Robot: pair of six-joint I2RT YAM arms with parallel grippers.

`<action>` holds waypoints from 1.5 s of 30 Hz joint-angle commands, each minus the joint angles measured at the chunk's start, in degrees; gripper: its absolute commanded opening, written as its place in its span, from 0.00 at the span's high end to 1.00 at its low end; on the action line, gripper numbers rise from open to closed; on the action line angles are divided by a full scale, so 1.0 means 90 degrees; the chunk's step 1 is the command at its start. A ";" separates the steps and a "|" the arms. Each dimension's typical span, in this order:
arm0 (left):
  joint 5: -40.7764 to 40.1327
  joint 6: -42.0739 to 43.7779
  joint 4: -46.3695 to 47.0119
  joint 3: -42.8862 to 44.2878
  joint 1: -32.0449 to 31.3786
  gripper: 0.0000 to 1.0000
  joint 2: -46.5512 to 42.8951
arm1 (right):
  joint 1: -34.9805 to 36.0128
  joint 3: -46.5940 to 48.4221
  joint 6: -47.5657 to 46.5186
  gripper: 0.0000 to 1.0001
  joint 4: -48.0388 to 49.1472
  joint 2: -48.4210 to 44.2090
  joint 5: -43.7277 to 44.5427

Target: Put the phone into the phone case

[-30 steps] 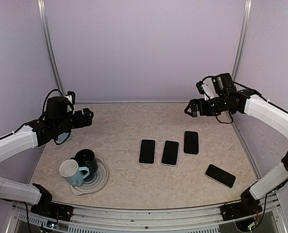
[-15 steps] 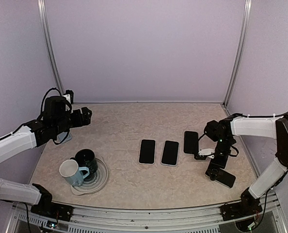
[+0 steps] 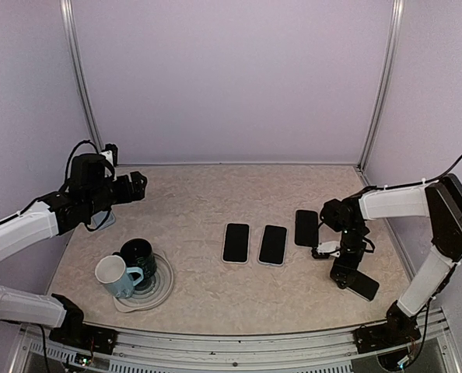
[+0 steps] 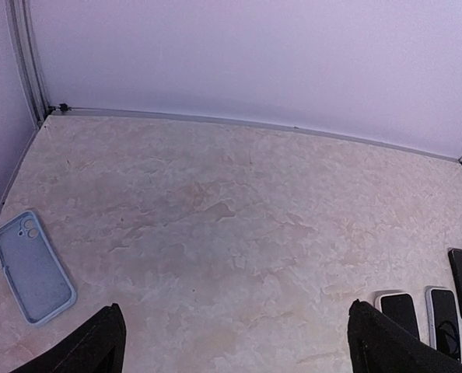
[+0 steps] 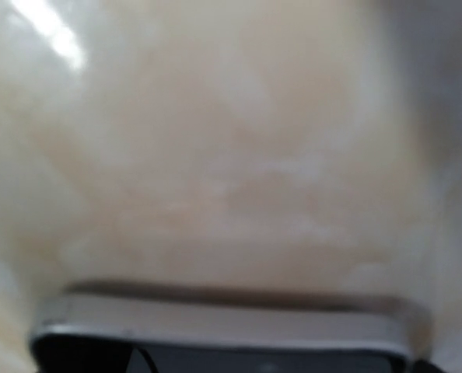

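Closed in on three sides by plain lilac walls (image 3: 231,78), joined at the back corners by thin metal posts (image 3: 82,78). Floored with a beige marbled worktop (image 3: 200,194), evenly lit, edged in front by a metal rail (image 3: 231,339).

Open marbled beige desk (image 3: 192,202) runs from the pale blue phone case (image 4: 33,266) by the left wall to three flat black slab phones (image 3: 272,245) in a row mid-desk. Front left, a pale mug (image 3: 118,278) and a dark mug (image 3: 140,255) stand tall on a round grey plate (image 3: 166,289). The right tool (image 3: 342,277) sits low over a fourth black phone (image 3: 363,286).
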 commanded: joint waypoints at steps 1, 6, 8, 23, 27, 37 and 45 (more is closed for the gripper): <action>0.0084 0.0083 0.0183 -0.0066 0.0074 0.02 -0.0045 | 0.0368 -0.0272 0.0355 0.01 0.0192 0.0195 -0.0064; 0.0032 0.0083 0.0113 -0.0013 0.0113 0.02 -0.0015 | 0.0611 -0.0089 0.0545 0.03 0.0263 0.0409 -0.0578; 0.0014 0.0083 0.0082 0.0032 0.0117 0.02 -0.0011 | 0.0682 0.0031 0.0578 0.11 0.0268 0.0465 -0.0595; -0.0503 0.0044 -0.0644 0.0784 0.0539 0.02 0.0484 | 0.0713 0.0882 0.0644 0.40 0.0432 -0.0339 -0.0219; -0.0588 0.0114 -0.1299 0.1365 0.1323 0.03 0.1312 | 0.0712 0.0965 0.0612 0.40 0.0761 -0.0946 -0.0386; -0.0611 0.0415 -0.2080 0.1906 0.2469 0.29 0.3391 | 0.0682 0.0490 0.0339 0.40 0.1437 -0.2748 -0.0459; 0.0212 0.0453 -0.2069 0.2447 0.2697 0.29 0.4514 | 0.0654 0.0476 -0.0032 0.41 0.1792 -0.2988 -0.0533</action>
